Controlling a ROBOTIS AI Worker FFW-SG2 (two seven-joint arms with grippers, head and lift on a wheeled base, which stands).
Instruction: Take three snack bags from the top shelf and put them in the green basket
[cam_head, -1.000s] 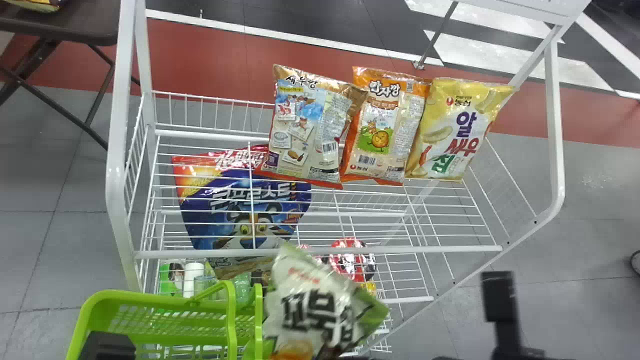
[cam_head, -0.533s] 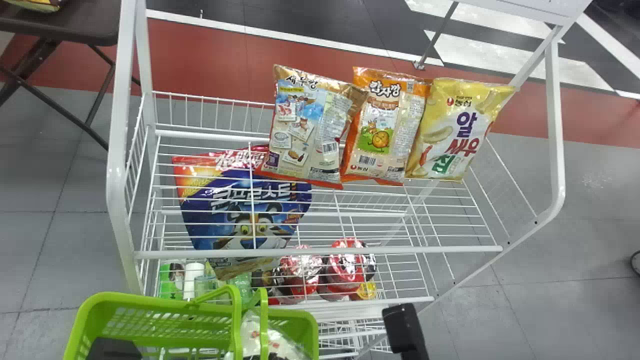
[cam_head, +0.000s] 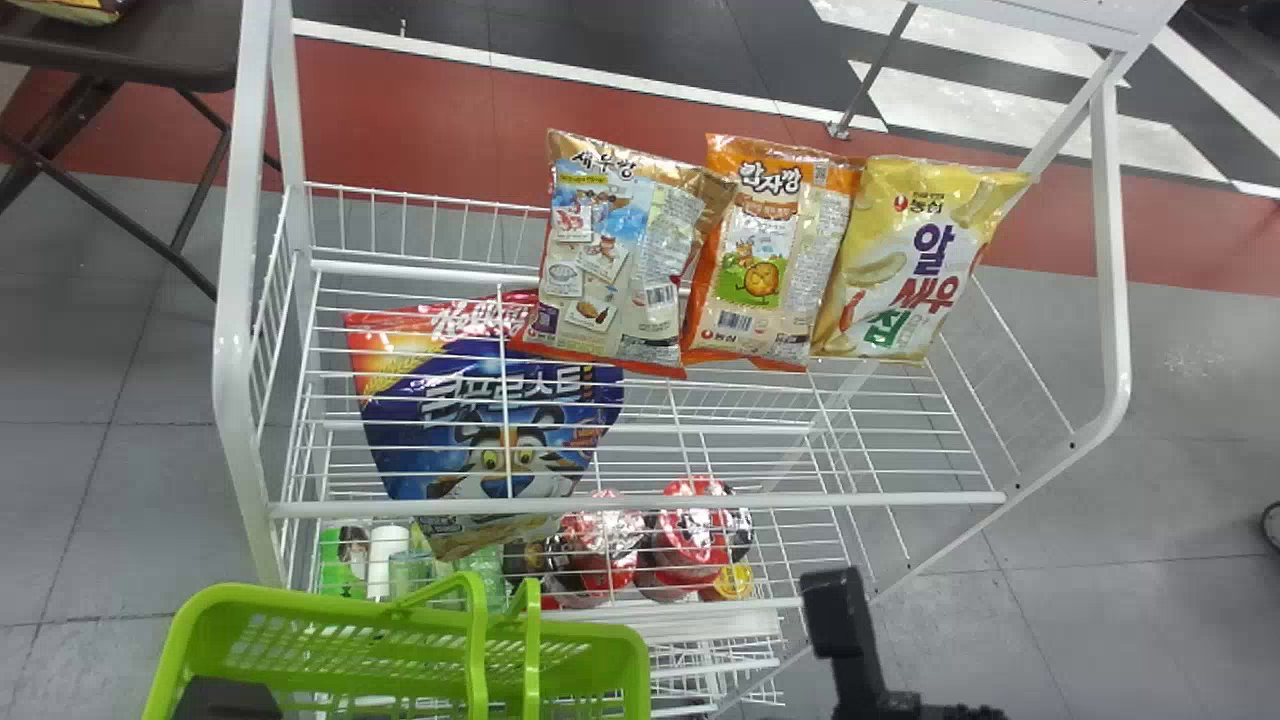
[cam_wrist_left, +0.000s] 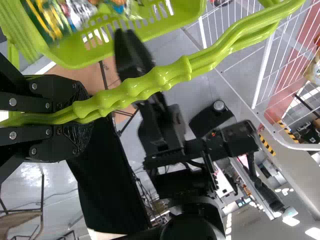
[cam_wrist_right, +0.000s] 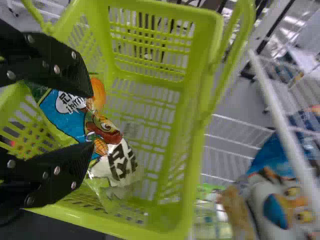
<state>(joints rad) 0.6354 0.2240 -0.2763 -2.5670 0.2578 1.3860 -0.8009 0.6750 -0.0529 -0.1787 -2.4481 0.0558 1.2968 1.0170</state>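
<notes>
At the head view's bottom edge, my left gripper is beside the green basket. In the left wrist view, that gripper is shut on the basket's handle. My right gripper is right of the basket in the head view. The right wrist view has it open over a white, blue and green snack bag lying inside the basket. Three snack bags stand in a row on the top shelf: brown and blue, orange and yellow.
The white wire rack stands just behind the basket. A blue cereal pouch lies beneath the top shelf's wires. Red-topped containers and a white bottle stand lower. A dark table is at the back left.
The white and green bag, earlier above the basket's right side, has gone left and down into it and is released. My right gripper moved left, then slightly back right and up.
</notes>
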